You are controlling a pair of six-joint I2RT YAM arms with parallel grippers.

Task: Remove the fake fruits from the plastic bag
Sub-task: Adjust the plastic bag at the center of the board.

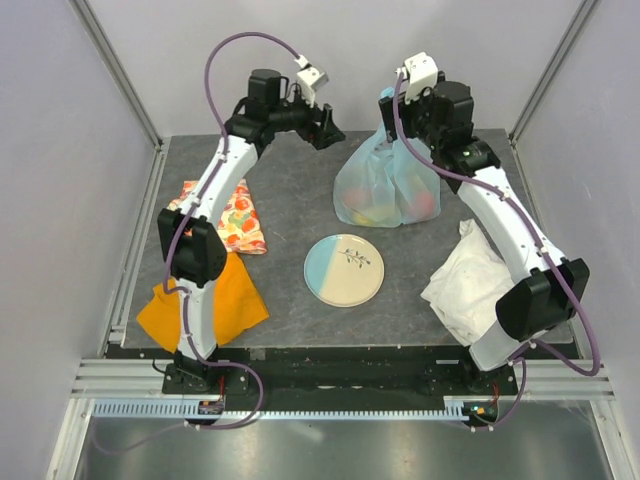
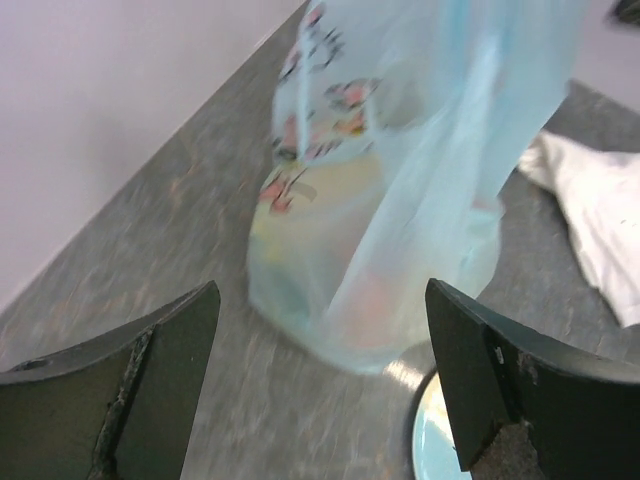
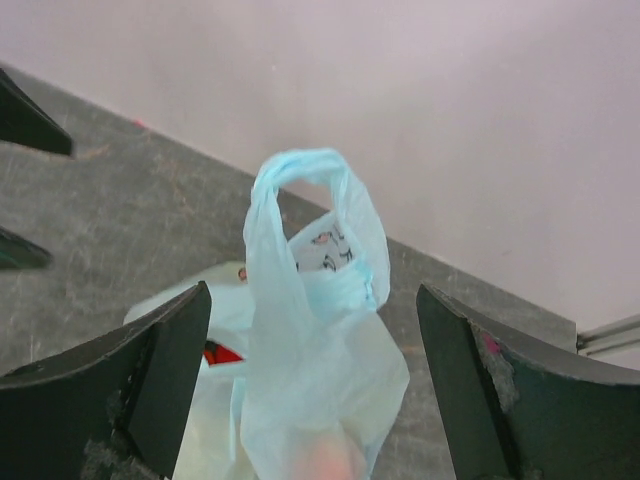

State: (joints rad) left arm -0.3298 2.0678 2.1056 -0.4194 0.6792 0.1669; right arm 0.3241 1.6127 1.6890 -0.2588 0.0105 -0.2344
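The chief risk is the thin plastic bag (image 1: 385, 190) itself. It stands slack toward the far right corner of the desk, and would likely sag or slide if pinched off-centre, or tip fruit toward the far edge if dragged by its base. The right gripper (image 3: 312, 295) hangs above it with jaws wide apart; the upright handle loop (image 3: 300, 175) sits between them, touched by neither. The left gripper (image 2: 320, 300), near the middle of the far edge, is spread just as wide and grips nothing. The bag holds the fake fruits (image 1: 368, 212): yellow shapes and a red fruit (image 1: 426, 200) show through the film. The plate (image 1: 343, 270) at the desk's centre holds nothing.
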